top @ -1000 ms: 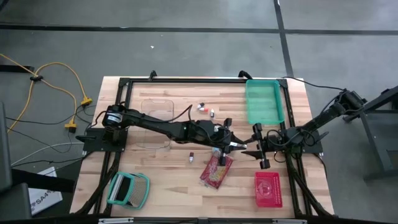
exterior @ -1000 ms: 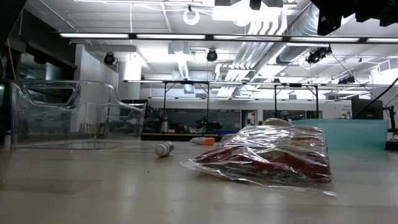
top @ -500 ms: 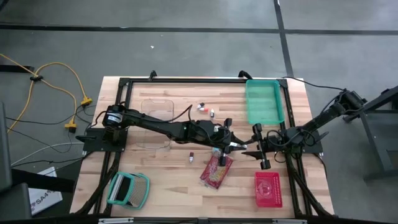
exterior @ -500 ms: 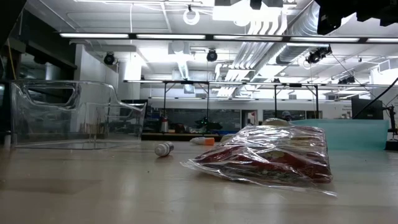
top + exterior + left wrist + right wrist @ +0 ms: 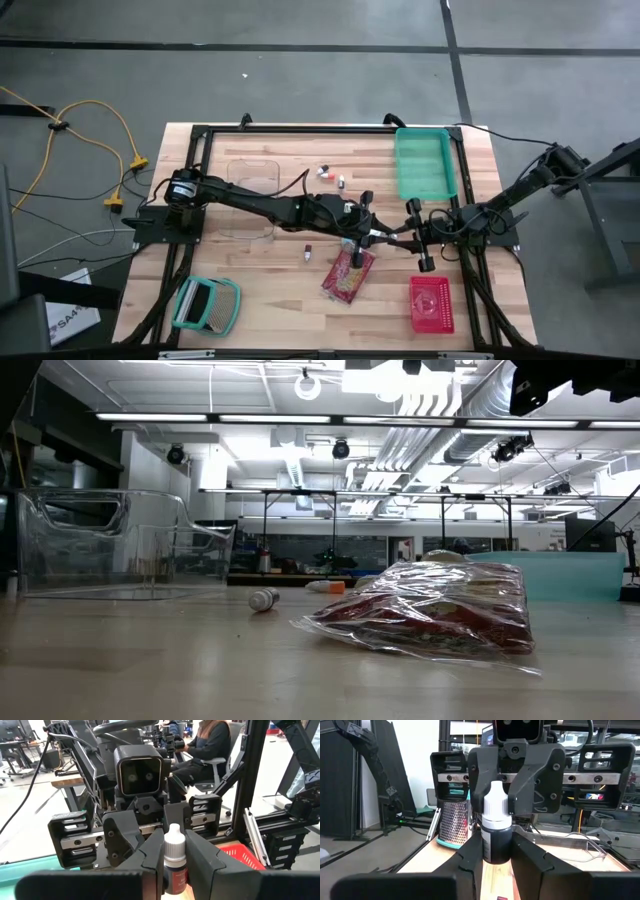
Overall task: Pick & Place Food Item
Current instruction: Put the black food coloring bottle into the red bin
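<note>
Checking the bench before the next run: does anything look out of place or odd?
One thing: both claws, left and right, pinch the same small dropper bottle in mid-air above the bagged food. Other small bottles lie loose on the table.

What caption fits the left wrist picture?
Left gripper holds a small dropper bottle, facing the right gripper.
</note>
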Robot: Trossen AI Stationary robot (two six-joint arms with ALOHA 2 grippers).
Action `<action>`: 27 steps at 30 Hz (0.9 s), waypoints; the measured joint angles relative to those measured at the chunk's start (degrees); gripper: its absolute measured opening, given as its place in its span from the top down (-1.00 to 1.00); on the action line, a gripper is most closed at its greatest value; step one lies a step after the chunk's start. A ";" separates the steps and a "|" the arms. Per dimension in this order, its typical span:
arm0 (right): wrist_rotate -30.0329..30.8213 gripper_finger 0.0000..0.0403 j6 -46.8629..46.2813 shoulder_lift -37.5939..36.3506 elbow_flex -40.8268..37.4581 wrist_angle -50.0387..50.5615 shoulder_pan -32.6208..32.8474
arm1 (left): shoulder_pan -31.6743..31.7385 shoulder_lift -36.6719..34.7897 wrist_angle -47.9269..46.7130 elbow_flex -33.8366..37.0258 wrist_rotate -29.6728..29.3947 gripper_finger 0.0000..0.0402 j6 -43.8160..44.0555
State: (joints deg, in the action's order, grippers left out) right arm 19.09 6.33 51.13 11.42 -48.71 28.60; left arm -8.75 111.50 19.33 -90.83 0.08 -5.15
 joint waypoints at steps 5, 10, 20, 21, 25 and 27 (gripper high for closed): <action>0.00 0.63 0.01 0.00 0.00 0.00 0.00 | 0.00 0.00 0.00 0.02 -0.01 0.73 0.00; 0.00 0.64 0.04 0.00 0.00 0.00 0.00 | 0.00 0.00 0.00 0.02 -0.04 0.73 0.00; 0.00 0.65 0.04 0.00 0.00 0.02 0.00 | 0.00 0.00 0.00 0.04 -0.11 0.73 0.02; 0.00 0.65 0.04 0.00 0.00 0.02 0.00 | 0.00 0.00 0.00 0.04 -0.13 0.73 0.10; 0.00 0.65 0.04 0.00 0.00 0.02 0.00 | 0.00 0.00 0.00 0.04 -0.15 0.73 0.50; 0.00 0.65 0.04 -0.01 0.00 0.02 0.00 | 0.00 0.00 0.00 0.04 -0.15 0.73 0.50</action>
State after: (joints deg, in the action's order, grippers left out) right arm 19.09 6.37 51.12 11.42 -48.69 28.60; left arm -8.75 111.50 19.33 -90.78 -0.08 -4.65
